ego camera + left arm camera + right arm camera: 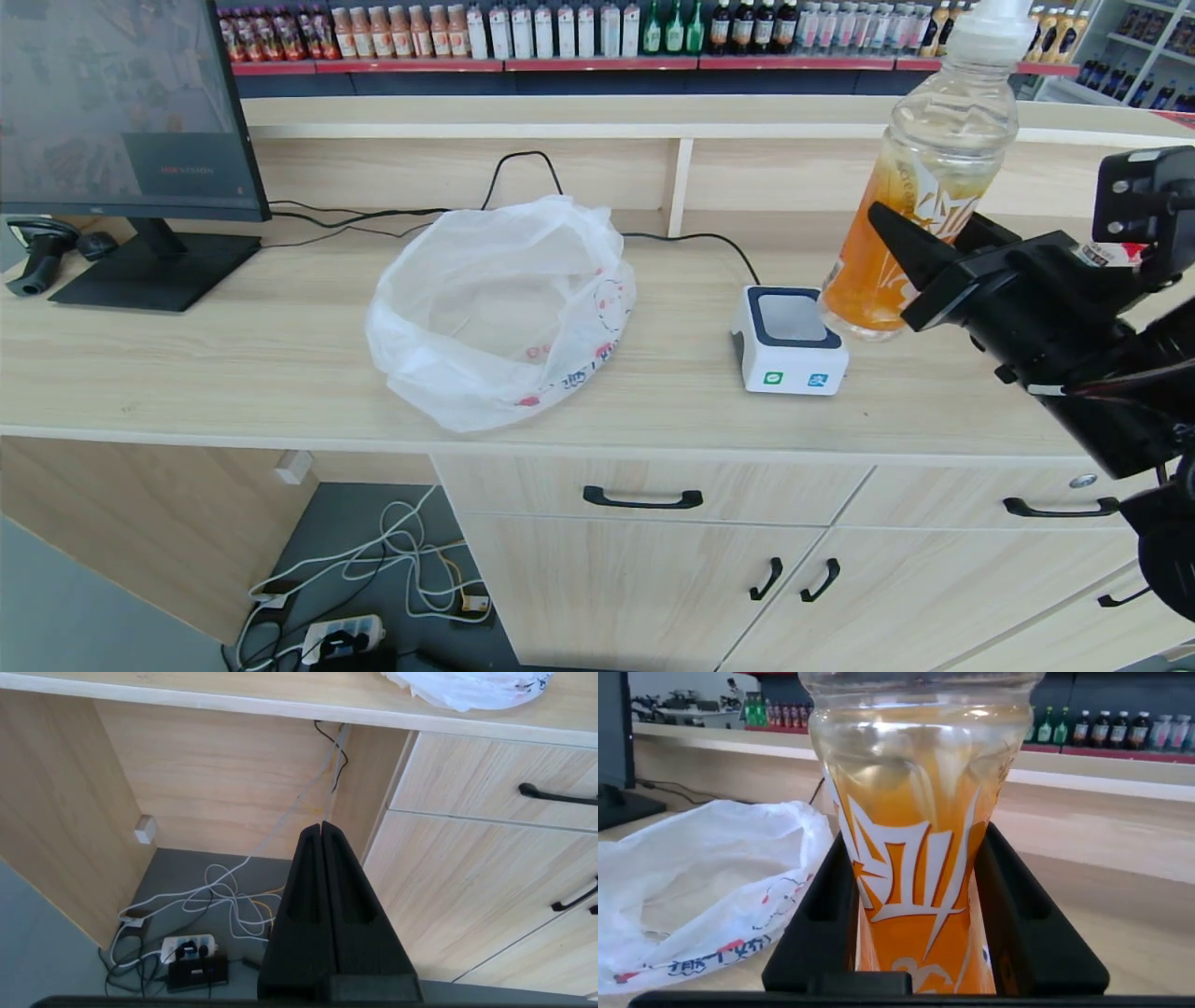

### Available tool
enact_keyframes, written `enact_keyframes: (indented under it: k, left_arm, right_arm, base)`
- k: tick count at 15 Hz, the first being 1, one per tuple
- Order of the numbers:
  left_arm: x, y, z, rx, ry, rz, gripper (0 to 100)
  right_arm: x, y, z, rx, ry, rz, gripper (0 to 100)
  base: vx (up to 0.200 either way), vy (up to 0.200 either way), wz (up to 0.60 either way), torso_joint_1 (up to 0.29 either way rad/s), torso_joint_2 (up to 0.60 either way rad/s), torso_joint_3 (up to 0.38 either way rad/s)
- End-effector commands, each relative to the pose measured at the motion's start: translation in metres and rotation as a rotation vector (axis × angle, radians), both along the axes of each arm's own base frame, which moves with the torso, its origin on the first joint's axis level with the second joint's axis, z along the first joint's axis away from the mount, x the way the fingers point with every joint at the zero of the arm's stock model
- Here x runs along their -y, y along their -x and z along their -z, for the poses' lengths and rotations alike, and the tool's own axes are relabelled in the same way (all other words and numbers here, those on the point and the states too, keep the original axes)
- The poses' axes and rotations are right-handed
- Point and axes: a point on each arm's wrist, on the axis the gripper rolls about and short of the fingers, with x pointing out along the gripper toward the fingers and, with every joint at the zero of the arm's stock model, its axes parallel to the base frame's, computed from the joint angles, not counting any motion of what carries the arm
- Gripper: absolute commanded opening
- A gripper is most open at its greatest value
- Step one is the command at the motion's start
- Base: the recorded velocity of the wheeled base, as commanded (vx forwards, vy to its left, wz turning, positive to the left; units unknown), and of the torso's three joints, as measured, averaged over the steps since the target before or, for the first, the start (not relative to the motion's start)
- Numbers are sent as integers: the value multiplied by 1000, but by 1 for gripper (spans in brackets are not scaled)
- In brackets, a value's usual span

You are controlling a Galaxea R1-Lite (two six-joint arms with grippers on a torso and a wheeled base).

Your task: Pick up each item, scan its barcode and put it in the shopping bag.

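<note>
Head view: the right gripper (934, 231) clamps one orange bottle (920, 177) beside one scanner (789, 338), toward the counter's (187, 364) right end. One shopping bag (504, 308) sits mid-counter. The left gripper (323, 835) is pressed closed, empty.

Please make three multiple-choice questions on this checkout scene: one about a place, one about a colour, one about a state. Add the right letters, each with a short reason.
1. On which side of the shopping bag does the scanner stand?
A. the robot's right
B. the robot's left
C. inside it

2. What colour is the drink in the bottle?
A. green
B. orange
C. blue

3. What is the state of the right gripper?
A. open and empty
B. shut on the shopping bag
C. shut on the bottle

Answers: 1 A, the scanner stands on the counter to the bag's right; 2 B, the liquid shows orange through the clear wall; 3 C, its fingers press both sides of the bottle.
</note>
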Motion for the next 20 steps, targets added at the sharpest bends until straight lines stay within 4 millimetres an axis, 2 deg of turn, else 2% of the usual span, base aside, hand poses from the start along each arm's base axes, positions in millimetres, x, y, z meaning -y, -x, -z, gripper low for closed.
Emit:
enact_keyframes:
  k: [1, 4, 13, 20]
  left_arm:
    - [0, 0, 0, 0, 0, 0, 0]
    - [0, 0, 0, 0, 0, 0, 0]
    - [0, 0, 0, 0, 0, 0, 0]
    - [0, 0, 0, 0, -1, 1, 0]
  right_arm:
    - [0, 9, -1, 8, -6, -10, 0]
    - [0, 7, 0, 0, -17, -15, 0]
    - [2, 2, 3, -8, -16, -6, 0]
    - [3, 6, 4, 12, -7, -58, 0]
  base:
    - [0, 0, 0, 0, 0, 0]
    - [0, 0, 0, 0, 0, 0]
    - [0, 200, 0, 0, 3, 1]
    - [0, 0, 0, 0, 0, 0]
